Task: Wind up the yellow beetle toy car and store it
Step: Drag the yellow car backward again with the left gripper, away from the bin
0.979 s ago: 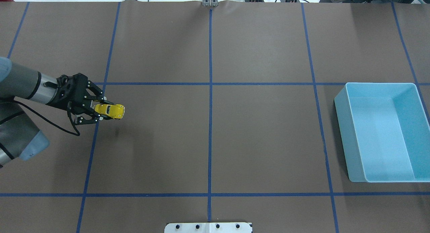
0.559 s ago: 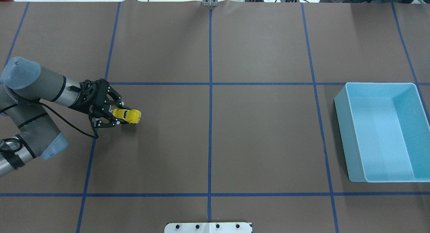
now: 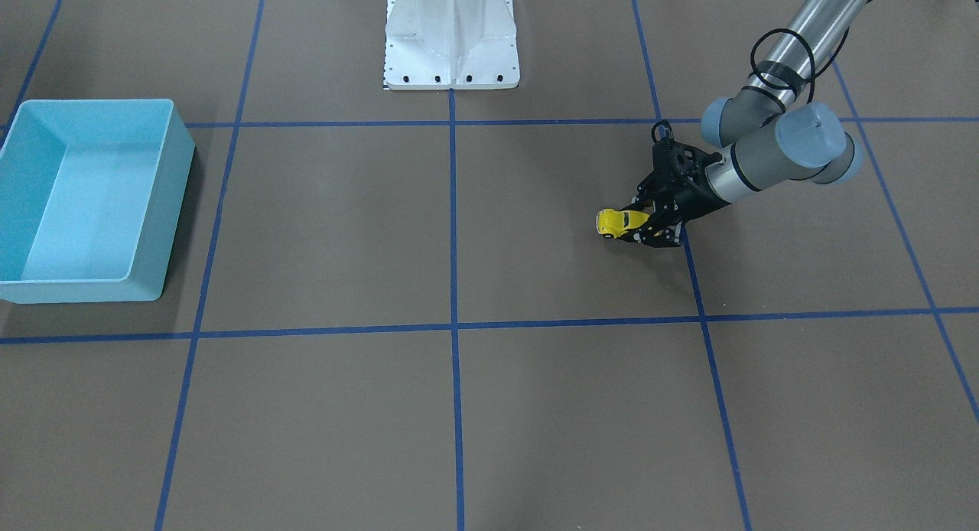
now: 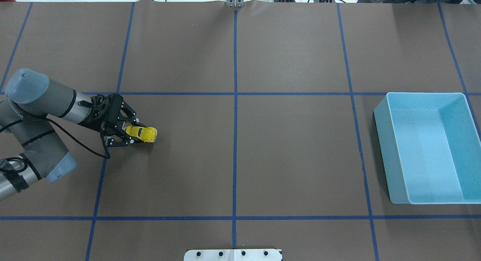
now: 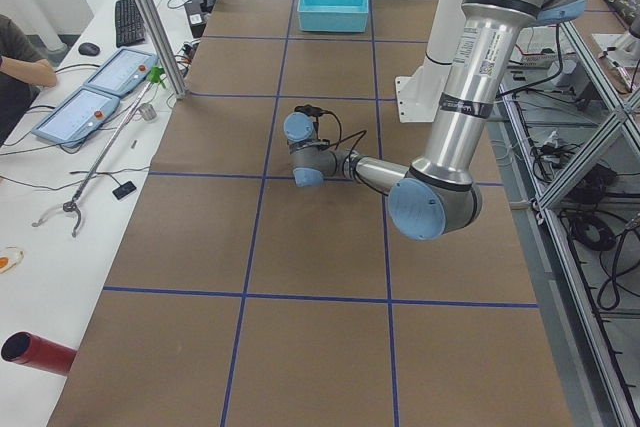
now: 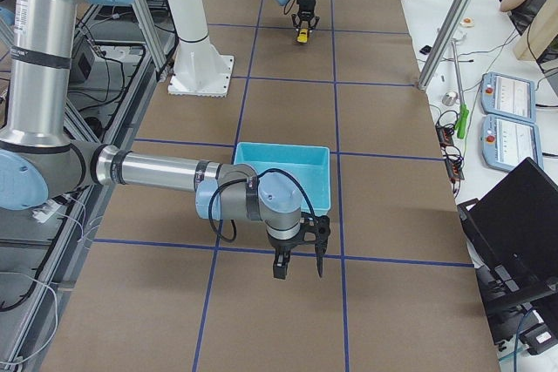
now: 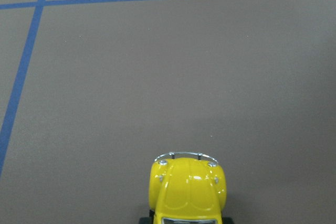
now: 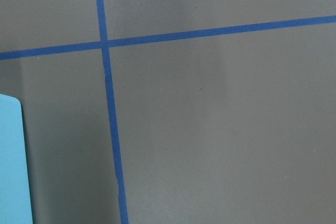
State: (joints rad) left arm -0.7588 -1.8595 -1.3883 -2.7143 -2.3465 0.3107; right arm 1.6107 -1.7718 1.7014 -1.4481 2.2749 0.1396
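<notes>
The yellow beetle toy car [image 4: 142, 133] sits low over the brown mat at the left, nose pointing right. My left gripper [image 4: 129, 133] is shut on its rear half. In the front-facing view the car [image 3: 615, 221] sticks out of the left gripper [image 3: 642, 225]. The left wrist view shows its bonnet and silver bumper [image 7: 186, 182] at the bottom edge. The light blue bin [image 4: 383, 140] stands empty at the far right. My right gripper [image 6: 296, 259] hangs over the mat just in front of the bin [image 6: 288, 167]; it is wide open.
Blue tape lines grid the brown mat. The white robot base [image 3: 451, 41] stands at the table's robot side. The bin's corner [image 8: 10, 161] shows at the left of the right wrist view. Operators' desks with tablets [image 5: 100, 97] lie beyond the far edge.
My left gripper has carried the car to the right and down toward the mat, then drifted slightly toward the robot's side. The bin has not moved.
</notes>
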